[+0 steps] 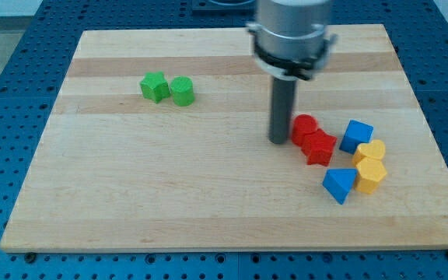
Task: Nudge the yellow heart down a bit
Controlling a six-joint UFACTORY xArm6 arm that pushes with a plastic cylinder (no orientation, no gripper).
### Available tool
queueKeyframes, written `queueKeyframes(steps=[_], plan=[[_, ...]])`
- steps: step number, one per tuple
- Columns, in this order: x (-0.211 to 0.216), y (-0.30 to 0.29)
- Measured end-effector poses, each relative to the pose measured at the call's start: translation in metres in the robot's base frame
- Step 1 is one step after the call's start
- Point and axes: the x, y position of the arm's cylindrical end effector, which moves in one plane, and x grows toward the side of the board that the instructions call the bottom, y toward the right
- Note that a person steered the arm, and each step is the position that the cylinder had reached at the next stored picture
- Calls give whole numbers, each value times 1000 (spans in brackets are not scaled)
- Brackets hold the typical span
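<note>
My tip rests upright on the board.

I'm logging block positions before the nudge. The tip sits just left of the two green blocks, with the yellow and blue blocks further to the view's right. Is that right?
Not quite. In the camera view, my tip sits just left of the two red blocks, not the green ones, which lie far off toward the view's upper left. The yellow blocks and blue blocks are indeed further to the view's right.
</note>
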Motion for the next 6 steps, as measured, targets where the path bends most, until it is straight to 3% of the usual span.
queueKeyframes(steps=[2, 6], plan=[[6, 13], [-102, -218]])
